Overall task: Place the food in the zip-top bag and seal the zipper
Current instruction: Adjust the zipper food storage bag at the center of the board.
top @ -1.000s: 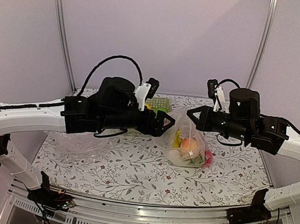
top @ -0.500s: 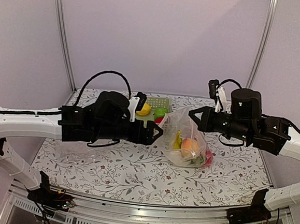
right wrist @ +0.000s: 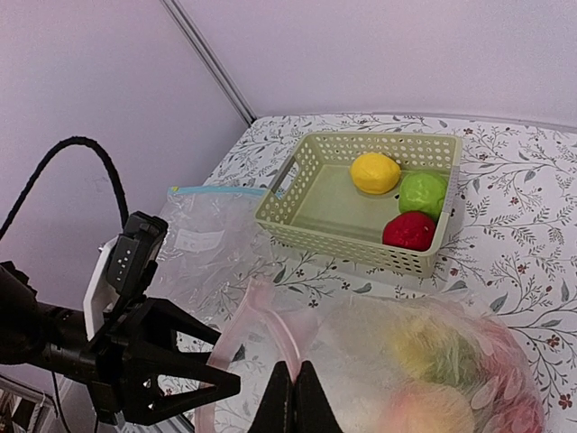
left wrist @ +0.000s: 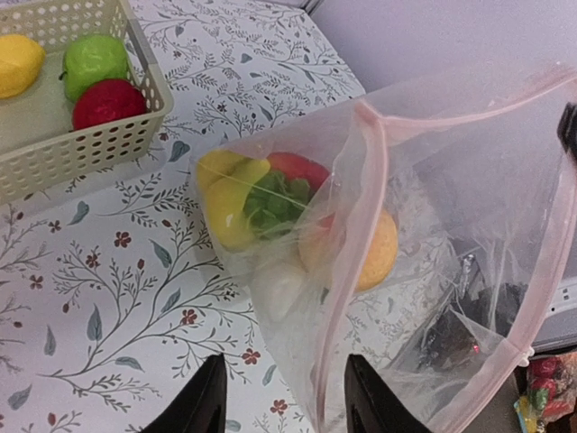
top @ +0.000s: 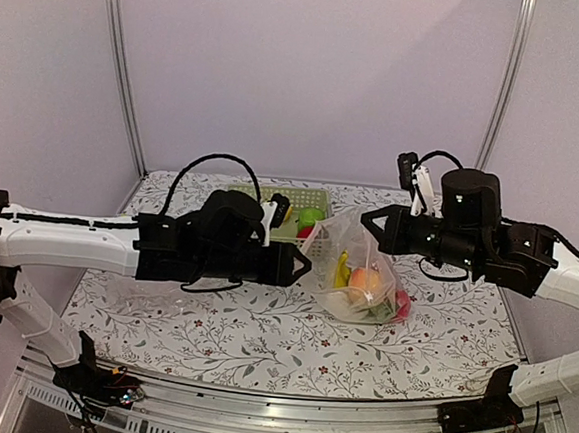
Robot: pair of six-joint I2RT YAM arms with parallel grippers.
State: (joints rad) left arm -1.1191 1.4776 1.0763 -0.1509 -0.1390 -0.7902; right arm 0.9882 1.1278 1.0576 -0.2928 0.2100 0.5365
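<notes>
Top: clear crinkly zip-top bag [top: 340, 236] of glossy toy fruit [top: 365, 283], bottom on floral table [top: 211, 321], mouth held up by right gripper [top: 367, 226]. Left gripper [top: 304, 265] just beside the bag.
Left wrist: jaws spread, empty; thin pink zipper strip [left wrist: 380, 149] ahead.
Right wrist: jaws pinched together on the bag mouth.

— What's the bag [left wrist: 451, 162] made of?
— Thin clear plastic, crinkled and shiny, with a smooth pink strip [left wrist: 335, 298]. The toy fruit [left wrist: 230, 203] inside looks glossy; the basket [left wrist: 99, 144] is matt, perforated plastic.
</notes>
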